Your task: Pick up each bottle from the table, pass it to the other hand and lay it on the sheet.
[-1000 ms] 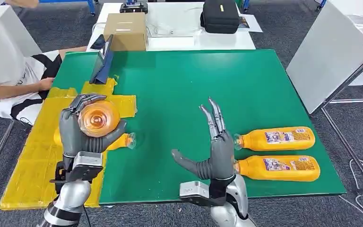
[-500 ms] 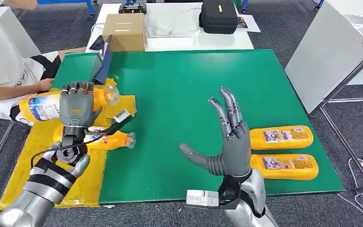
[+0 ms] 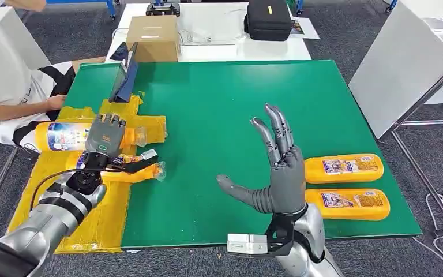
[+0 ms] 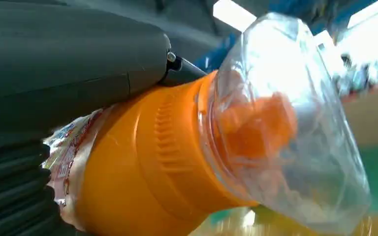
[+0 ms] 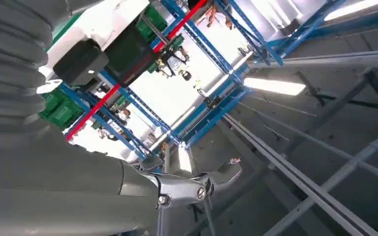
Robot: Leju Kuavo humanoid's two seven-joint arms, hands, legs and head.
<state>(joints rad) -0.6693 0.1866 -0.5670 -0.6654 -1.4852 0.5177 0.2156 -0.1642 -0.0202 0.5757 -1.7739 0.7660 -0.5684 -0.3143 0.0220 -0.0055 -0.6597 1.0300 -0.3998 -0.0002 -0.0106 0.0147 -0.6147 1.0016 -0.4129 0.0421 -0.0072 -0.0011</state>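
Observation:
My left hand (image 3: pixel 105 137) grips an orange bottle (image 3: pixel 63 136) lying sideways just over the yellow sheet (image 3: pixel 46 196) at the table's left; the left wrist view shows the same held bottle (image 4: pixel 187 157) close up with its clear neck. A second orange bottle (image 3: pixel 137 172) lies on the sheet just below the hand. My right hand (image 3: pixel 280 173) is raised over the green table (image 3: pixel 219 109), fingers spread, holding nothing. Two more orange bottles lie side by side at the right: one further back (image 3: pixel 344 168), one nearer the front edge (image 3: pixel 349 204).
A person's hand (image 3: pixel 55 102) rests at the left edge by the sheet. A dark blue tablet stand (image 3: pixel 124 78) sits at the table's back left. Behind it a white table carries a cardboard box (image 3: pixel 153 37) and a black case (image 3: pixel 268 18). A white panel (image 3: pixel 401 63) leans at the right.
My left hand turned the bottle from end-on to lying sideways and lowered it over the sheet. My right hand drifted right, staying raised and spread.

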